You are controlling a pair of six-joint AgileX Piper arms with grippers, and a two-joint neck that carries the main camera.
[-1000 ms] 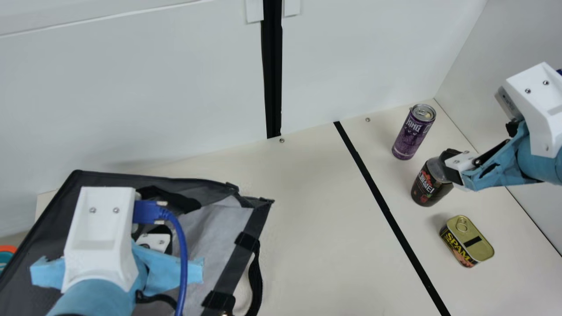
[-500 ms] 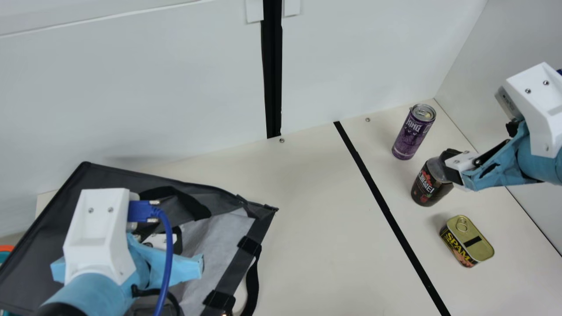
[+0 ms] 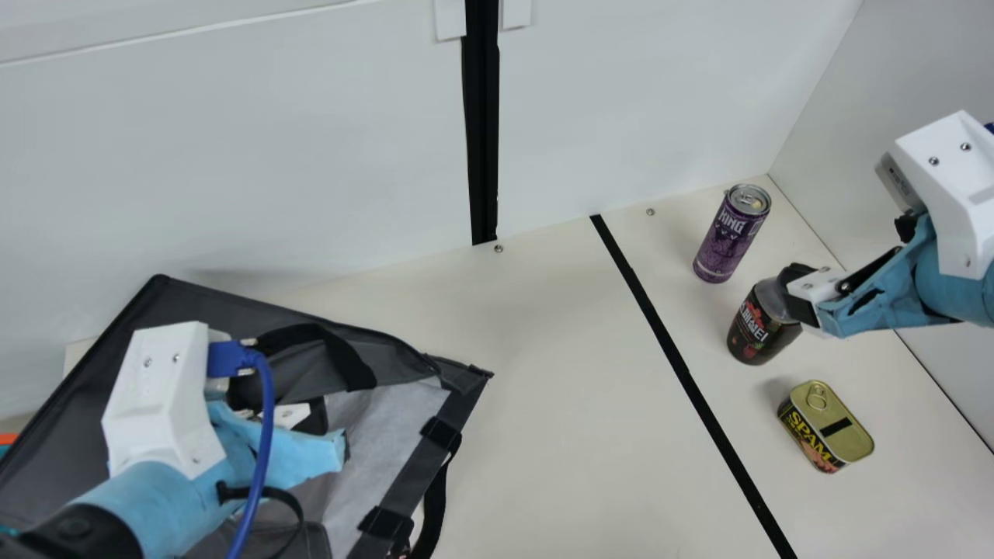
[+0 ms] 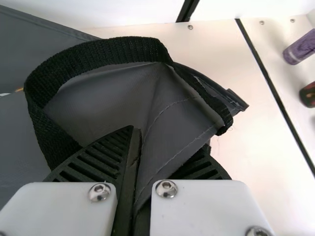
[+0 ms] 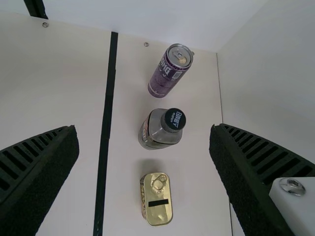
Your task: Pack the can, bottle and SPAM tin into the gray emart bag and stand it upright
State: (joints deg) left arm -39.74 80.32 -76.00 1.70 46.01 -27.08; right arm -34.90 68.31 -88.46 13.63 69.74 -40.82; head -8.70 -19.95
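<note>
In the main view, my left gripper (image 3: 312,421) was clamped on the bag (image 3: 392,423) toward the table's (image 3: 559,404) left edge; the can (image 3: 730,237), bottle (image 3: 759,330) and SPAM tin (image 3: 829,427) stood near the right. The left wrist view showed gray fabric pinched. In the right wrist view, my right gripper (image 3: 804,295) was spread wide.

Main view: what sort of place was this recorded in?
Probably a robotics lab or test booth. A cream table is backed by plain white panels, black tape runs across its top, and a left arm and right arm stand over it.
</note>
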